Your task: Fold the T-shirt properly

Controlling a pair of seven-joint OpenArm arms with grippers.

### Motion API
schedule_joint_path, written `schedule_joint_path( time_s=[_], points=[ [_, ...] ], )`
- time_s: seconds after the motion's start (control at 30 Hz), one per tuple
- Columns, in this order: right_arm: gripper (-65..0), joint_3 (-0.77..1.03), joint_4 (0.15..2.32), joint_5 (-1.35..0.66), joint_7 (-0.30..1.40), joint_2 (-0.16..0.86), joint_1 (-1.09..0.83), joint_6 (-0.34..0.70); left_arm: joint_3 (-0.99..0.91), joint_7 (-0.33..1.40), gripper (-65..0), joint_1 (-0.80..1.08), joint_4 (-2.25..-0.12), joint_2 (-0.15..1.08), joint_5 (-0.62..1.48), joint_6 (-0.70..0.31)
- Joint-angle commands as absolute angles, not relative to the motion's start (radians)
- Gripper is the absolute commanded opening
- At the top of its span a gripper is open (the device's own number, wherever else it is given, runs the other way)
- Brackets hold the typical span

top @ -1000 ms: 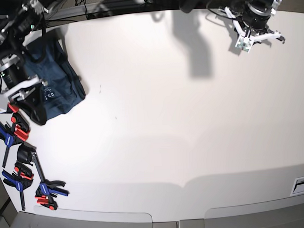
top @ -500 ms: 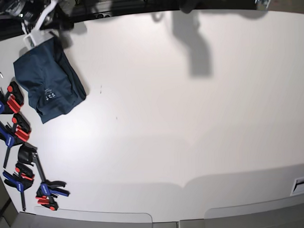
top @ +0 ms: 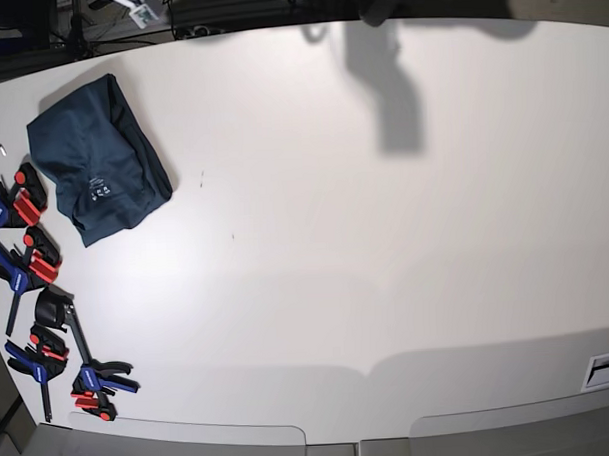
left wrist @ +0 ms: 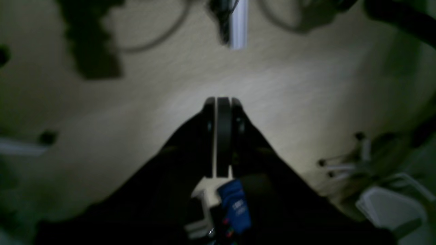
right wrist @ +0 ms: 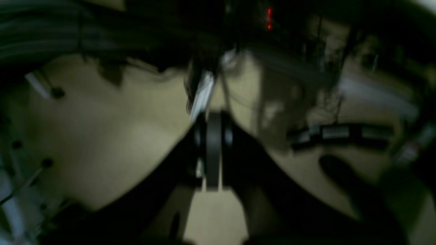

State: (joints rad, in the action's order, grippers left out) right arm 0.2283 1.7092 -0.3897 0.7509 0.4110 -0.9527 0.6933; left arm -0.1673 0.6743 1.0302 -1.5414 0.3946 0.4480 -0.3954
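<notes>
**One folded T-shirt lying at the left edge, both arms off the table**

One compact bundle is all I am seeing of the T-shirt [top: 97,160] in the base view: it is lying near the far left corner of the table [top: 385,245], folded into a rough rectangle with the pale neck label facing up. Just beside it, along the left edge, a row of clamps [top: 31,263] is sitting apart from the cloth. The rest of the table is showing only shadows.

Moving right, I am finding neither arm over the table in the base view. On the wrist views, I am reading the right gripper [right wrist: 214,149] with its jaws pressed together on nothing, pointing at blurred cables and floor. The left gripper [left wrist: 221,136] is likewise showing jaws together, empty, above a pale floor.

I am judging the fold as done or very nearly so: the sleeves are tucked out of sight and the bundle is holding its shape. Its edges are looking slightly uneven, so a final squaring is all I would be considering.
</notes>
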Motion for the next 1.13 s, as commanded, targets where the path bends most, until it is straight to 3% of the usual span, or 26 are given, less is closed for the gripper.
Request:
schedule_joint_path(
  time_s=[0.0, 0.17, 0.33, 0.43, 0.57, 0.7, 1.1],
  points=[
    [-65.0, 0.189, 1.65, -0.376, 0.719, 0.417, -0.918, 0.698, -0.155, 0.663, -65.0, 1.012, -1.484, 0.399, 0.447, -0.397],
    [-65.0, -0.073, 1.221, -0.312, 0.606, 0.447, -0.684, 0.69, -0.089, 0.466, -65.0, 0.801, -1.15, 0.363, 0.447, -0.397],
    [-65.0, -0.337, 0.885, -0.313, 0.48, 0.433, -0.464, 0.532, -0.074, 0.281, -65.0, 0.632, -0.894, 0.316, 0.447, -0.397],
    [-65.0, -0.477, 0.759, -0.313, 0.403, 0.406, -0.363, 0.378, -0.074, 0.252, -65.0, 0.55, -0.805, 0.296, 0.447, -0.397],
    [-65.0, -0.613, 0.67, -0.314, 0.344, 0.347, -0.27, 0.168, -0.074, 0.21, -65.0, 0.477, -0.739, 0.278, 0.446, -0.397],
    [-65.0, -0.685, 0.639, -0.314, 0.329, 0.29, -0.218, 0.045, -0.074, 0.206, -65.0, 0.451, -0.725, 0.262, 0.407, -0.397],
    [-65.0, -0.697, 0.639, -0.314, 0.287, 0.229, -0.207, 0.003, -0.074, 0.207, -65.0, 0.449, -0.725, 0.242, 0.364, -0.397]
  ],
)
